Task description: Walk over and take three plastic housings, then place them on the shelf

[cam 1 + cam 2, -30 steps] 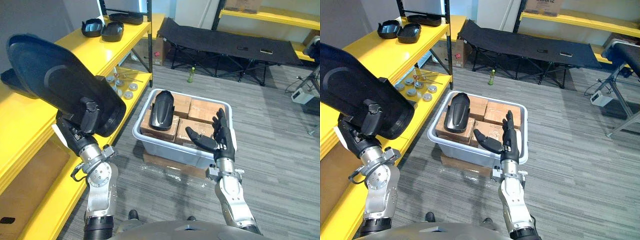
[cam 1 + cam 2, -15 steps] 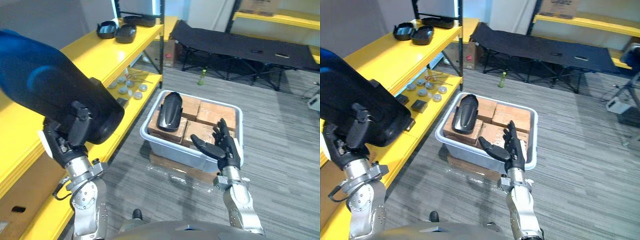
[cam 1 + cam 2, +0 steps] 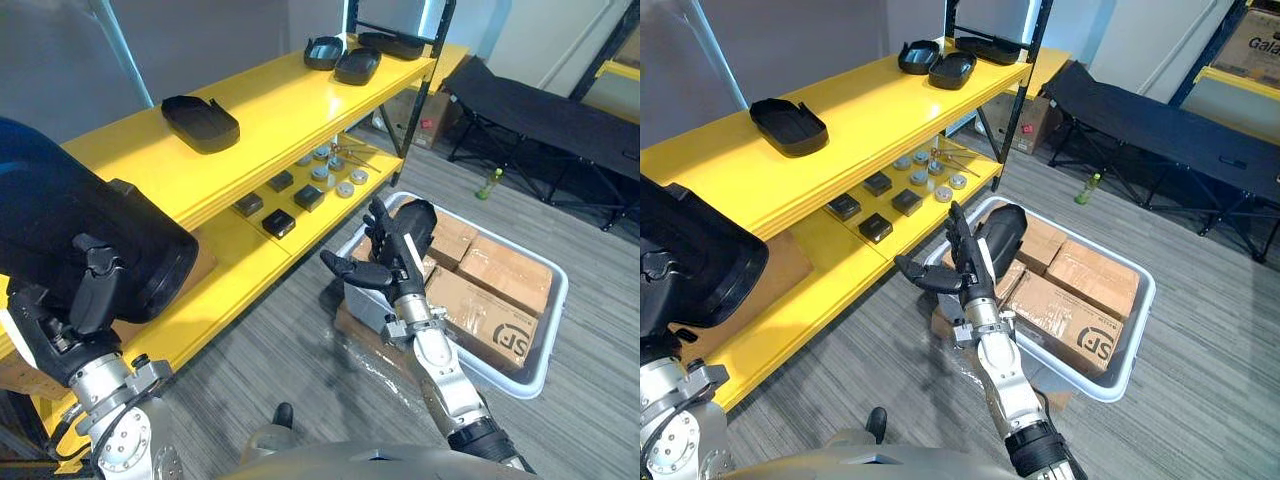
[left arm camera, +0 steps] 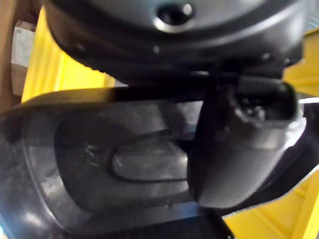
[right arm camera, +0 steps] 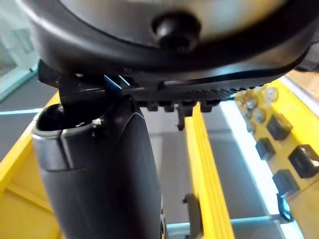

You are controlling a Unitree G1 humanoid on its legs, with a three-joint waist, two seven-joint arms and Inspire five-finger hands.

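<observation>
view has swung round to the shelf (image 3: 270, 110) over the last second. that's the head turning, not things moving. bin (image 3: 553, 322) is now off to my right and the shelf runs across the middle. left hand (image 3: 92, 295) still clenched on the held housing (image 3: 70, 225), low on my left by the shelf's near end. right hand (image 3: 397, 262) still slack, fingers straight, nothing in it, in front of the bin. i read this as lining up for the drop-off. one shelf housing (image 3: 200, 122) already lies on the top board, with three far housings (image 3: 357, 66) at the far end and bare board between. bin housing (image 3: 1005, 228) lies on the boxes (image 3: 490, 270). lower board carries small parts (image 3: 300, 195), so i'd avoid it. held housing blocks my sight of the shelf's near end.
</observation>
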